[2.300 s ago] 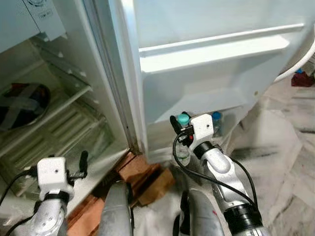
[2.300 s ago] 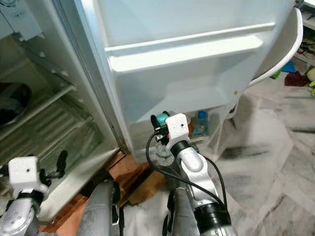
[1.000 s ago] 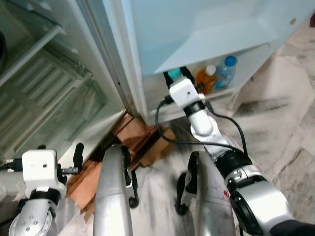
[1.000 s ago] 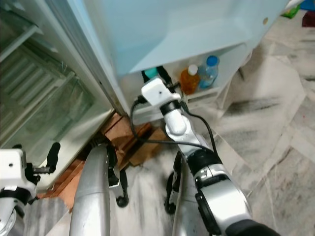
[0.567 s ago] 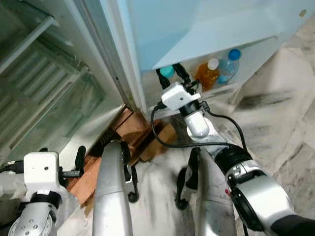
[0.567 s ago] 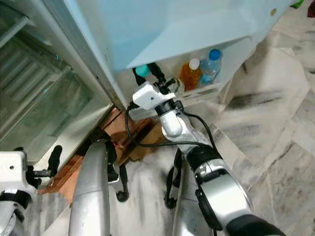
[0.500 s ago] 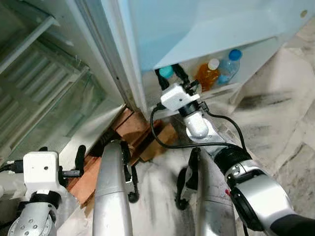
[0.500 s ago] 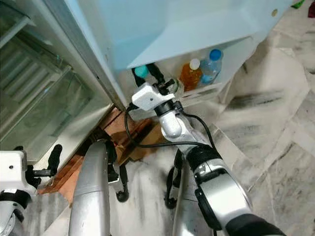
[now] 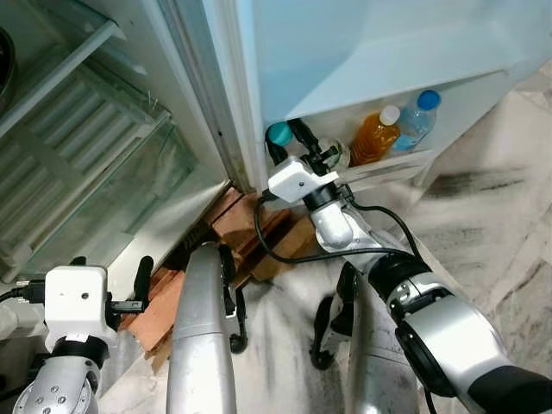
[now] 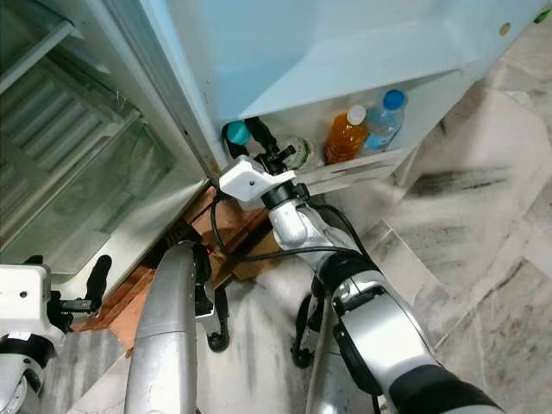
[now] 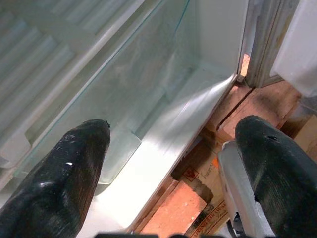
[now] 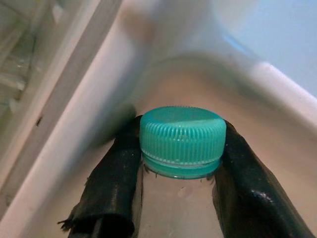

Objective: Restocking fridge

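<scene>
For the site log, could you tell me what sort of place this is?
Probably a home kitchen: an open fridge door whose bottom shelf holds bottles, a glass crisper cover inside, and a marble floor.

bottles: 3 | teal-capped bottle [image 9: 279,134]: 1 | orange bottle [image 9: 376,138]: 1 | blue-capped bottle [image 9: 417,119]: 1

Teal cap [image 12: 182,140]: you see ribbed, matt plastic on a clear bottle [image 12: 173,208]. Right gripper [image 12: 178,163]: its fingers [image 12: 111,188] look like matt black rubber, frayed at one edge. Left gripper [image 11: 168,163]: you find scuffed, speckled matt black fingers [image 11: 59,183]. Door shelf [image 10: 362,177]: smooth, glossy white plastic. Orange bottle [image 9: 375,138] and blue-capped bottle [image 9: 416,121]: clear glossy plastic. Crisper cover [image 11: 124,79]: you see clear glass. Blocks under the fridge [image 9: 164,297]: rough reddish-orange brick. Floor [image 10: 483,241]: polished grey-veined marble. Arms [image 9: 203,345]: brushed silver metal.
</scene>
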You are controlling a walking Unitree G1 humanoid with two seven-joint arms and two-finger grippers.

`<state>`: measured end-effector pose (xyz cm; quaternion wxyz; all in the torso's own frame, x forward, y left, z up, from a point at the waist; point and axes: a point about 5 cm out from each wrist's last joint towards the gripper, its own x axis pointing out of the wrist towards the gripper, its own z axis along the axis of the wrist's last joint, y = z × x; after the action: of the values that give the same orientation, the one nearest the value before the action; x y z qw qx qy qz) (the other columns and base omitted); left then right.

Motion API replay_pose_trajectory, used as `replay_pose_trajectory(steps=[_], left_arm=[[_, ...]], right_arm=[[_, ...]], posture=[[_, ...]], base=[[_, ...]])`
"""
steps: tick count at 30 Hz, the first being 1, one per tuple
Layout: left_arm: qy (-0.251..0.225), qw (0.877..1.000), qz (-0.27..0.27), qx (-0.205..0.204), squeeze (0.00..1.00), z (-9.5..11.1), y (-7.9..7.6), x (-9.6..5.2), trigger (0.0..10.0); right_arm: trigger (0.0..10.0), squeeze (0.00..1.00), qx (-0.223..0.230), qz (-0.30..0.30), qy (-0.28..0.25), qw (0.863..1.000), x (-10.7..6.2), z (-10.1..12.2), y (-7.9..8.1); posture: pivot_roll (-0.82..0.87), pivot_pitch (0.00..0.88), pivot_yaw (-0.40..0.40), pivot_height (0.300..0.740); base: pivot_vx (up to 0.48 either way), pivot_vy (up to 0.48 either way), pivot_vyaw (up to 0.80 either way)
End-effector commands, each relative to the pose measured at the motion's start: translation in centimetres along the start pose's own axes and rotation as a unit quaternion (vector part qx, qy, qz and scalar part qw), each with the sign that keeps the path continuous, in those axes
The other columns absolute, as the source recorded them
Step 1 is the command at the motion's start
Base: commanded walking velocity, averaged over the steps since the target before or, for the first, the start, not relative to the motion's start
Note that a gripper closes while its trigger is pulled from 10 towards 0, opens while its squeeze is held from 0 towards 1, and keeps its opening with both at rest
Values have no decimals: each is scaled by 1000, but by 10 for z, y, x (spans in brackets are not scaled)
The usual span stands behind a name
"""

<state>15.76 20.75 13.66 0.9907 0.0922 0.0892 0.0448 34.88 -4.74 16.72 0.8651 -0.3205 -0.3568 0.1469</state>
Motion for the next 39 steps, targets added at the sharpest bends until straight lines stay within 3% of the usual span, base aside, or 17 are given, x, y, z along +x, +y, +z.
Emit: replay_pose_trajectory(steps=[1,5,9,13,17,22,25,31,32,34,35,36,39], left_arm=[[9,1000,-4,14,0,-1,1,-6,10000],[13,1000,-6,16,0,-1,1,-11,10000],[15,1000,-8,16,0,-1,0,-11,10000],[15,1000,-11,16,0,0,-1,-10,10000],[15,1000,-13,15,0,0,-2,-9,10000],[18,1000,-16,15,0,-2,-3,-9,10000],[19,1000,-16,15,0,-2,-3,-7,10000],[16,1000,-18,14,0,-2,-5,-3,10000],[14,1000,-20,14,0,-2,-5,-1,10000],[14,1000,-21,14,0,-2,-6,0,10000],[13,1000,-21,14,0,-2,-6,1,10000],[8,1000,-24,15,0,-1,-7,5,10000],[3,1000,-25,16,0,0,-7,9,10000]], right_arm=[[10000,0,-23,11,10,1000,-7,-4,10],[10000,0,-54,-18,-10,998,6,2,3],[10000,0,-53,-40,-14,998,17,6,-3],[10000,0,-14,-42,36,998,14,-1,-1],[10000,0,41,-68,134,988,0,-21,-1],[10000,0,89,-98,248,960,-21,-48,-7],[10000,0,137,-124,328,927,-40,-68,-14],[10000,0,168,-145,358,907,-47,-77,-22],[10000,314,182,-157,364,900,-47,-79,-26],[10000,314,186,-161,367,897,-47,-80,-27],[10000,812,190,-164,368,895,-47,-80,-28],[10000,1000,210,-167,366,891,-45,-81,-31],[10000,1000,236,-183,365,882,-44,-82,-35]], posture=[[348,438,59,571],[357,447,65,571],[358,447,65,571],[353,446,62,571],[352,447,61,571],[348,446,61,571],[345,446,62,571],[335,434,67,571],[332,429,69,571],[332,429,69,571],[329,422,71,571],[330,416,74,571],[329,403,77,571]], base=[[0,0,0],[0,0,0],[0,0,0],[0,0,0],[0,0,0],[0,0,0],[0,0,0],[0,0,0],[0,0,0],[0,0,0],[0,0,0],[0,0,0],[0,0,0]])
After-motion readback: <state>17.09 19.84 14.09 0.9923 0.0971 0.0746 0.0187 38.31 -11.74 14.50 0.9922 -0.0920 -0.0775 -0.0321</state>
